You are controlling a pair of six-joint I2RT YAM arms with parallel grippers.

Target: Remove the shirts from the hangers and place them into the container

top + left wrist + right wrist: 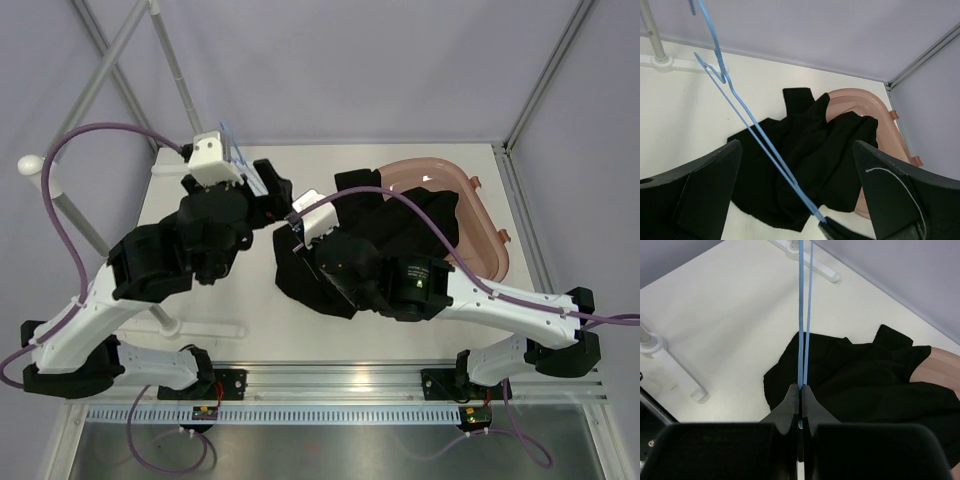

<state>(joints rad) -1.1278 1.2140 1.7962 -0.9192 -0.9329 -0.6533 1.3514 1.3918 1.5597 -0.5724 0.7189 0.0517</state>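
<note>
Black soft-fabric shirt [810, 150], crumpled in loose folds, lies partly on the matte white table [690, 115] and partly draped over the rim into the translucent pink plastic tub [880, 107], which is oval with small tab handles. Thin light-blue wire hanger [801, 315] stands clear of the shirt. Right gripper [800, 390]: jaws pressed together on the hanger's two parallel wires. Left gripper [797, 145]: jaws spread wide, gripping nothing, with the wire passing between them.

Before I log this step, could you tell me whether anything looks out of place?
Yes: the shirt lies only partly in the tub; much of it sprawls over its rim onto the table.
</note>
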